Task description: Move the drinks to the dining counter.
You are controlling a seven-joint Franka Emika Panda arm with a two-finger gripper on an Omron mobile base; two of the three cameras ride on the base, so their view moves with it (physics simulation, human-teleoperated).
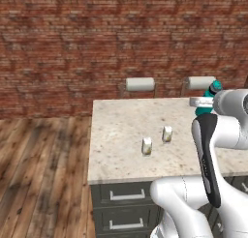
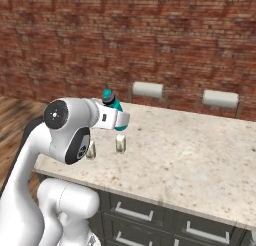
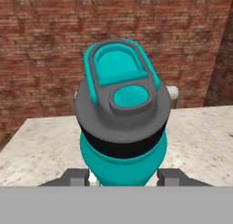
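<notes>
A: Where is my tool?

B: My tool (image 3: 123, 176) is clamped on the teal bottle (image 3: 122, 123), one finger (image 3: 76, 176) on each side of its lower body; the dark cap faces the camera. The bottle (image 2: 111, 104) is held above the surface (image 2: 200, 155).

A: And the cans?

B: Two cans (image 1: 147, 146) (image 1: 167, 134) stand upright near each other on the surface (image 1: 116, 130), well apart from the bottle (image 1: 211, 91). Behind it, two stools (image 1: 140, 84) stand before the brick wall (image 1: 97, 38).

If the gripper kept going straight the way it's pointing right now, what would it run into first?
The gripper already holds the teal bottle. Beyond it, the line probably meets the dining counter top or the brick wall; depth is unclear.
</notes>
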